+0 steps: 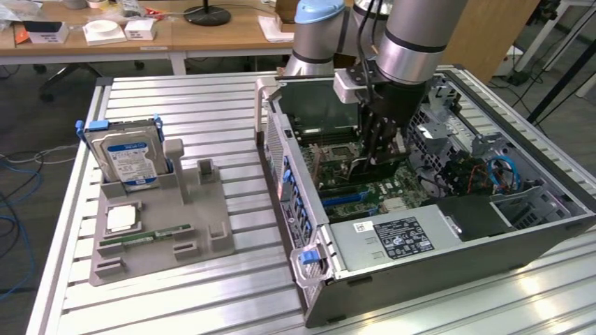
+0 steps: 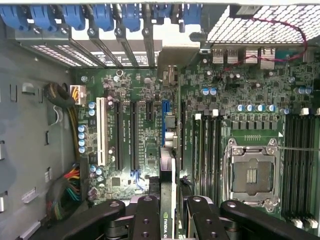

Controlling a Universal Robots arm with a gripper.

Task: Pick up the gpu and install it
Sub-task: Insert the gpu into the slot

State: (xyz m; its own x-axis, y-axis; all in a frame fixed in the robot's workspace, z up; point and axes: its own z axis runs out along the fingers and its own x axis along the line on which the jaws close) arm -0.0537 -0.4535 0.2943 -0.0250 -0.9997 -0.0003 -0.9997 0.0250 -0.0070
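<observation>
- Arm reaches down into the open computer case (image 1: 521, 230), which lies on its side on the slatted aluminium table (image 1: 186, 105).
- Gripper (image 2: 172, 215) sits over the motherboard (image 2: 140, 90), in the exterior view just above the expansion-slot area near the middle of the case.
- Wrist view: the black fingers (image 2: 146, 220) are closed to a narrow gap on either side of a thin card seen edge-on; that card is the gpu (image 2: 166, 200), held upright with its long edge running toward the blue slot (image 2: 164, 107).
- The gpu's lower edge lies along the line of that slot; cannot tell whether it is seated or just above.
- Silvery bracket end of the card (image 2: 170, 75) points toward the rear slot covers with blue clips (image 2: 105, 17).
- White slot (image 2: 101, 132) and black slots stand beside the card, empty.
- CPU socket (image 2: 251, 175) is bare, with memory slots on both sides.
- Exterior view: grey parts holder (image 1: 158, 223) stands on the table at the exterior view's left, well apart from the case.
- Hard drive (image 1: 125, 150) with blue handles stands upright in the holder's rear pocket.
- Green memory stick (image 1: 149, 235) stands on its long edge in a groove at the holder's front.
- Power supply (image 1: 396, 237) with white label occupies the near corner of the case.
</observation>
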